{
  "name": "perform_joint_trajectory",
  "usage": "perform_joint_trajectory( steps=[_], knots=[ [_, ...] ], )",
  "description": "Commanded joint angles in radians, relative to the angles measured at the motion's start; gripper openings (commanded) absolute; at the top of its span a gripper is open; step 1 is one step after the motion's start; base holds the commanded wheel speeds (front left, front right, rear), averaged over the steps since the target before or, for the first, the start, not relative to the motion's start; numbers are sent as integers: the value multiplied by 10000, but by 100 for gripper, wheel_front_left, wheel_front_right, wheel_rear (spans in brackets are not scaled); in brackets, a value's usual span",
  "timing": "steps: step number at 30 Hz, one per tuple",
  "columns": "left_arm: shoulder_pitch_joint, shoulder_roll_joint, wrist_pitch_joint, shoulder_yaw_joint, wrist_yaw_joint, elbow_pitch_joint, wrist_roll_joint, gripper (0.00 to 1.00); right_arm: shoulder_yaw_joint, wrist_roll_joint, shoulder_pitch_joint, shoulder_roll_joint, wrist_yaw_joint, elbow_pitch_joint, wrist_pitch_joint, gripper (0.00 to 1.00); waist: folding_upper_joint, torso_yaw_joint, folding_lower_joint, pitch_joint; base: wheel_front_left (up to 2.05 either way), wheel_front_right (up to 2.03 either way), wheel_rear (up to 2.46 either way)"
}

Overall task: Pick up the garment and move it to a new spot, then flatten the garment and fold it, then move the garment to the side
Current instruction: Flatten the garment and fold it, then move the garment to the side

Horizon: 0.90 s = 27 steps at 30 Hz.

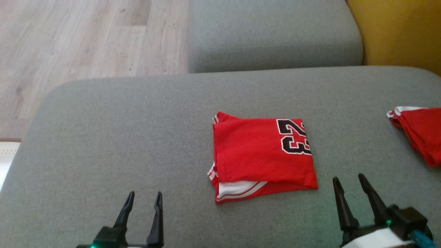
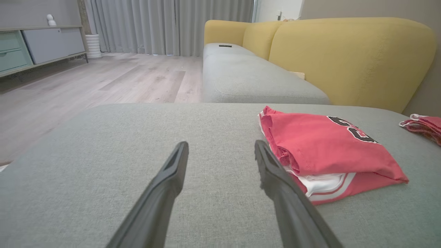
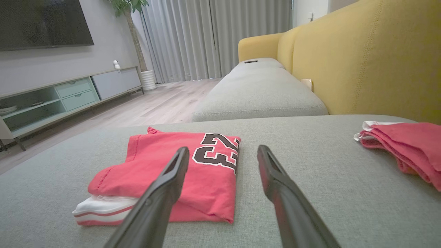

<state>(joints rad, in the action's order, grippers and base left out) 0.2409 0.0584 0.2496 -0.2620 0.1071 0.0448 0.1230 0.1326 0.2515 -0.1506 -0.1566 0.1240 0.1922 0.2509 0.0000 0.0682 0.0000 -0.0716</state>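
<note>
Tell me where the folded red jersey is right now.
In the head view the folded red jersey lies mid-cushion on the grey sofa seat, just ahead-left of the right pincer.

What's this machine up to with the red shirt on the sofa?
A two-armed robot is folding laundry on a grey sofa cushion. The red jersey, numbered 23, lies folded in the middle. Nothing is held: the left jaws and right jaws both stand open, one to each side of it, nearer the robot. Another red garment lies at the cushion's right edge. Moving the jersey aside looks like what is left.
</note>
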Motion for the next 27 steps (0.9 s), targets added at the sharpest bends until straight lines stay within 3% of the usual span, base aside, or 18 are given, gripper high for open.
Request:
perform_joint_trajectory(
  steps=[1,27],
  knots=[
    [-324,-82,122,398,86,-265,-55,100,111,-104,188,-80,67,-363,107,100,0,13,0,-75,0,0,0],
    [-271,-82,122,221,30,-116,-77,100,111,-191,-119,70,67,-202,108,100,0,121,0,-207,0,0,0]
  ],
)
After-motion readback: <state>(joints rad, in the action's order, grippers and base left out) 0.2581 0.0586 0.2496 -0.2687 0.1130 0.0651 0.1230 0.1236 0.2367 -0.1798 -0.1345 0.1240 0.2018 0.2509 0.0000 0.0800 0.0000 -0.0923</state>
